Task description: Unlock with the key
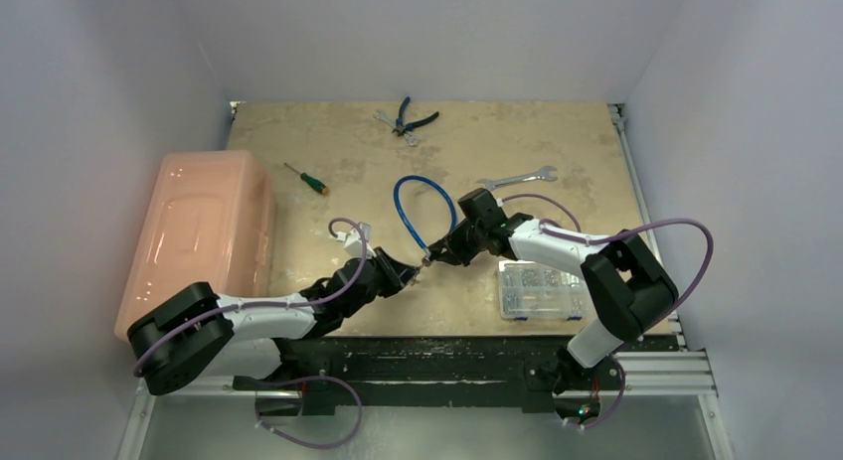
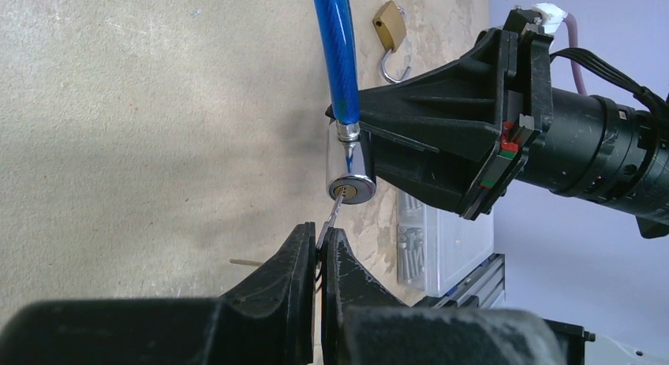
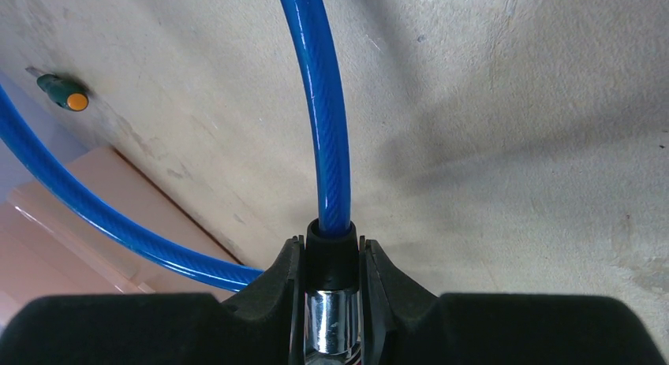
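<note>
A blue cable lock point(image 1: 397, 200) has a chrome cylinder point(image 2: 349, 164) with a brass keyway facing my left gripper. My right gripper point(image 3: 331, 251) is shut on the cylinder's chrome body and black collar point(image 3: 331, 235), holding it above the table; it also shows in the top view point(image 1: 444, 248). My left gripper point(image 2: 318, 240) is shut on the tiny silver key point(image 2: 334, 217). The key's blade sticks out past the fingertips and its tip touches the keyway. How deep it sits I cannot tell. In the top view the left gripper point(image 1: 410, 273) meets the right one mid-table.
A small brass padlock point(image 2: 390, 26) lies on the table beyond the cylinder. A pink bin point(image 1: 199, 236) stands at the left. A screwdriver point(image 1: 304, 178), pliers point(image 1: 410, 117) and a silver wrench point(image 1: 517, 177) lie farther back. A clear screw box point(image 1: 537, 291) sits under the right arm.
</note>
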You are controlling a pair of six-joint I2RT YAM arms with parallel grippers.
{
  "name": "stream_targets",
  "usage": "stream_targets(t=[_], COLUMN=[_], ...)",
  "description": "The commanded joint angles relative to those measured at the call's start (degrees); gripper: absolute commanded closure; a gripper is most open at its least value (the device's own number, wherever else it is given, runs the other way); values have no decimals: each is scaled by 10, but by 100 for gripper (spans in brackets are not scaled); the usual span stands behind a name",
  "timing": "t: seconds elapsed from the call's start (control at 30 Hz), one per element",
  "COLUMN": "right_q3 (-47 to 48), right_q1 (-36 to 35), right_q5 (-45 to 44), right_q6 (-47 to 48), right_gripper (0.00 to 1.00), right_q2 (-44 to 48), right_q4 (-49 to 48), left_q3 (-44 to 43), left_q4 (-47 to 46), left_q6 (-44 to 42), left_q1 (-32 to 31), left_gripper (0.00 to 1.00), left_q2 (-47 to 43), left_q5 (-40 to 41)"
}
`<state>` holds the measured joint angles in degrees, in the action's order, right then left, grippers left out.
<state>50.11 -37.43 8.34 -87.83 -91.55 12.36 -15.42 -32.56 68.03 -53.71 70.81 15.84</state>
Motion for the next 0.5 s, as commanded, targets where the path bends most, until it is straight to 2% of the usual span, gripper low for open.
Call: stream_targets(t=[0.0,0.47], right_q3=[3,18], right_q1=[-6,-10], right_q5=[19,-13], right_q6=[-13,-10], right_gripper=[100,100], right_q2=[5,13], right_q4=[-24,4], left_q3=[-26,-41], left_q4=[17,33], left_q6=[18,29], left_q1=[0,0], left_gripper=[100,100], left_q2=[11,16], left_q5=[25,39])
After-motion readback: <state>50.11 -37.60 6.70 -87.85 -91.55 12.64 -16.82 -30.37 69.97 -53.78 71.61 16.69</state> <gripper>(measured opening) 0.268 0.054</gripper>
